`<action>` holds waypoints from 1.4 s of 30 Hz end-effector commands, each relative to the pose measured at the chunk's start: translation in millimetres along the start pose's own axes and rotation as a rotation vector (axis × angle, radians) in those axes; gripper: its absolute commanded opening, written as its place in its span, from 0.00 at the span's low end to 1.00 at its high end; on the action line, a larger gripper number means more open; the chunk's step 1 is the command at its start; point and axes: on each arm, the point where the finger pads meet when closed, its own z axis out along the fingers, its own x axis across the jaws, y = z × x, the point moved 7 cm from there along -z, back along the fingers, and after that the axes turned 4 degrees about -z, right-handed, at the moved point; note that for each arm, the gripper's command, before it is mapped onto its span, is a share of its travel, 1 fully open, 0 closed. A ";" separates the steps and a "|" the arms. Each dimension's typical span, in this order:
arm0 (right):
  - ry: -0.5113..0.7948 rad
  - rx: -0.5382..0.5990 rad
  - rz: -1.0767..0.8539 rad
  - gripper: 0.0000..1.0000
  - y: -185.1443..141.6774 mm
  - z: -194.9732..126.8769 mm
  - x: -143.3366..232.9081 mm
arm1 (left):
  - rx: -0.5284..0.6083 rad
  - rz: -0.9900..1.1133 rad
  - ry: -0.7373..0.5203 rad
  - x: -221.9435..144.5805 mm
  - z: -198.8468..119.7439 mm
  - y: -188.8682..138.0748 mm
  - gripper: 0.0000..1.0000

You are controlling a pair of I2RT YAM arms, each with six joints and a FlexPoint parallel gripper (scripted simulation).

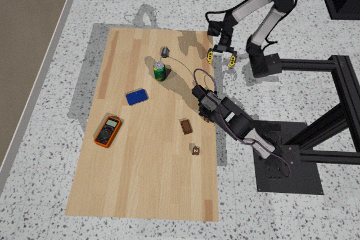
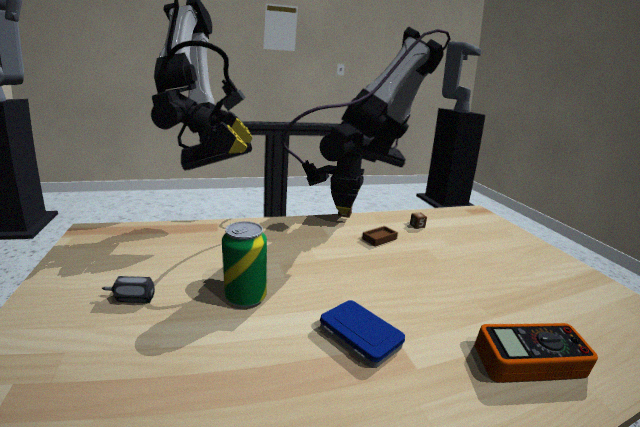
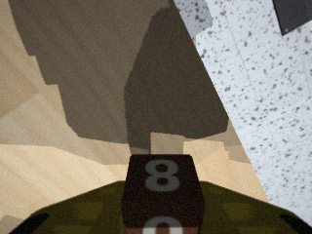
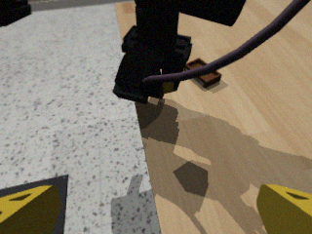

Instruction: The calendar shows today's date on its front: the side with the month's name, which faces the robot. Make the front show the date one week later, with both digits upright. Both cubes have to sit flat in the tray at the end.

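Note:
My left gripper (image 1: 206,117) (image 2: 344,212) (image 3: 161,189) is shut on a dark brown cube (image 3: 162,190), low over the table's robot-side edge. In the left wrist view the cube shows an 8 on one face and the top of a 0 on the face below it. A second cube (image 1: 195,151) (image 2: 418,220) lies on the table, with a 2 on top in the top view. The empty brown tray (image 1: 186,127) (image 2: 382,240) (image 4: 207,78) lies between the two cubes, farther in from the edge. My right gripper (image 1: 220,63) (image 2: 246,141) (image 4: 158,193) is open and empty, raised near the table's edge.
A green can (image 1: 160,72) (image 2: 245,267) stands farther in, near a dark mouse-like object (image 1: 165,52) (image 2: 132,289). A blue case (image 1: 136,96) (image 2: 361,330) and an orange multimeter (image 1: 107,131) (image 2: 537,352) lie on the side away from the robot. The left arm's cable loops beside its wrist.

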 end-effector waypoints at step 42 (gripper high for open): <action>-0.017 -0.008 -0.020 1.00 3.1 -3.0 -3.8 | -0.044 -1.569 0.018 3.1 -0.7 -2.9 0.19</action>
